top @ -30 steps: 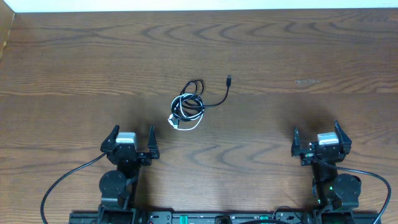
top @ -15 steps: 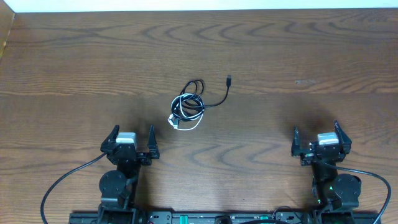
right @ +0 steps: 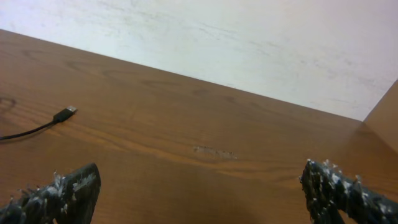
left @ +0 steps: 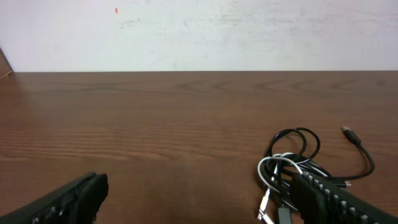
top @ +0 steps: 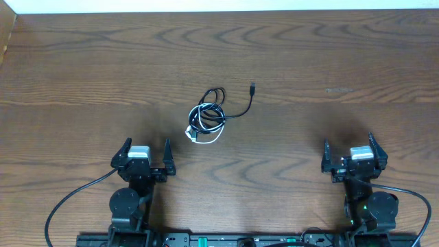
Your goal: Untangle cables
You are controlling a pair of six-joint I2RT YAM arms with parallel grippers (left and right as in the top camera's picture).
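Black cable (top: pixel 245 108) and white cable (top: pixel 204 141) looped together near centre of wooden table (top: pixel 309 62), black plug trailing out; left gripper (top: pixel 147 144) and right gripper (top: pixel 348 141) spread wide, empty, at table's near edge

The black cable (top: pixel 248 104) and the white cable (top: pixel 203 126) lie tangled in one small heap near the middle of the worktop (top: pixel 329 55). The black one is thin and wound into a few loose loops at the heap. Its free tail curves out to the right and back, ending in a small black plug (top: pixel 252 88) that rests flat, apart from the heap. The white one (the shorter) is coiled in loops that overlap the black loops. Its white plug (top: pixel 191 132) sticks out at the heap's near-left edge.
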